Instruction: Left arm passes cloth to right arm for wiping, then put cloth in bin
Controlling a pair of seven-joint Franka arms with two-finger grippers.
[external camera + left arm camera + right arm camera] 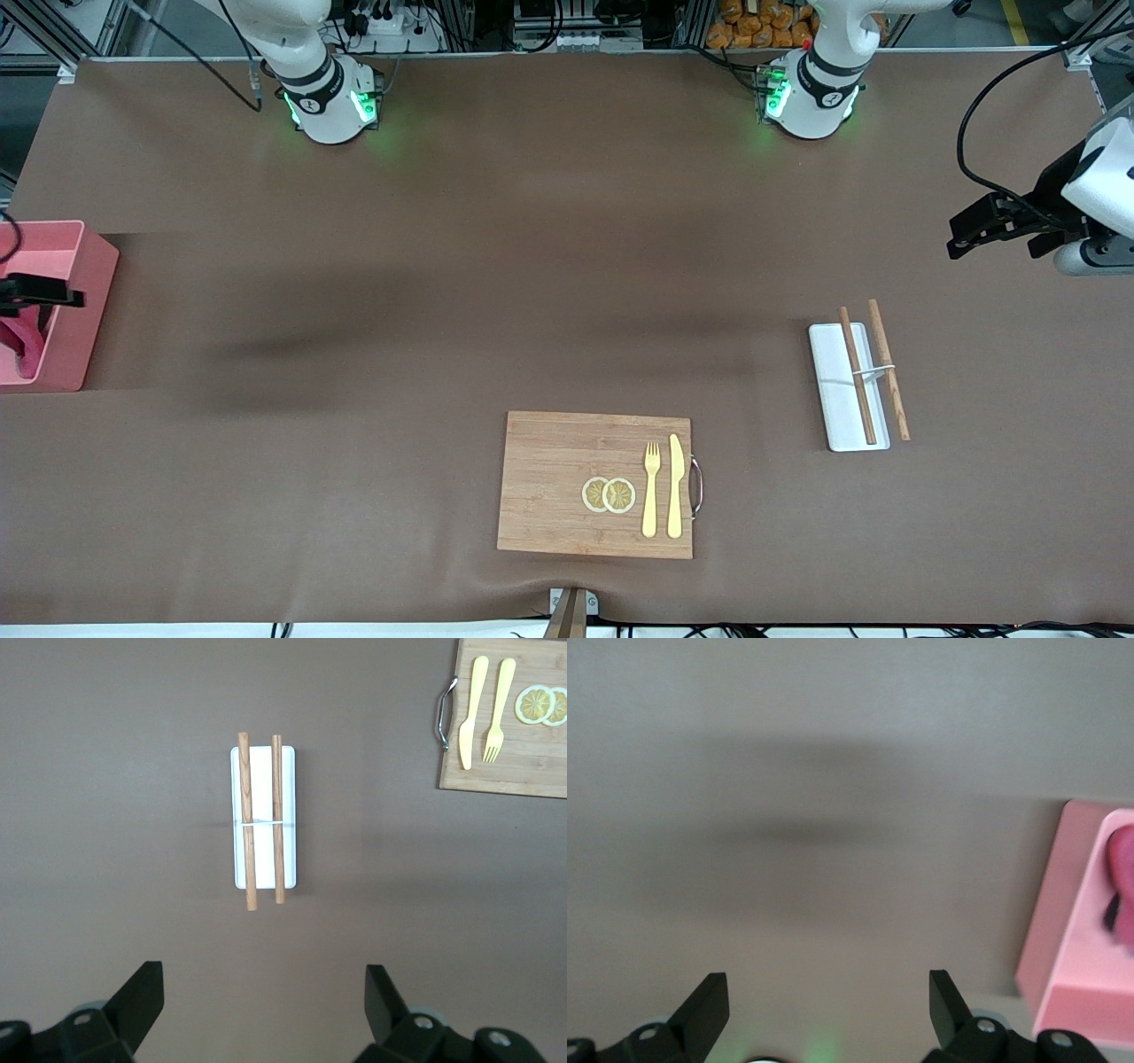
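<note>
**Both end effectors open, cloth lying in the bin**

The right end effector [40,292] hangs over the bin [84,301] at the right arm's end of the worktop [443,266]. In its wrist view we see its fingers [709,1005] spread wide with nothing between them. The cloth [22,341] lies inside the bin, a magenta-pink fold against the pink wall; in the right wrist view we catch only a sliver of it [1123,855] at the rim of the bin [1063,930].

The left end effector [997,232] hovers over bare worktop at the left arm's end, above the stretch between its base and the white tray [842,416]. Its fingers [142,1001] also stand wide apart and empty.

Moving outward, we find the white tray lying flat, with one brown chopstick [857,372] on it and the other [889,368] along its edge, both resting across a small white holder. In the left wrist view the tray [263,868] shows both chopsticks running lengthwise.

Nearer the front camera lies a wooden board [549,487] with a metal handle [696,486] on the side toward the left arm's end. On it sit two lemon slices [609,494], touching each other, and beside them a yellow fork [651,487] and yellow knife [676,486] lying parallel.
</note>
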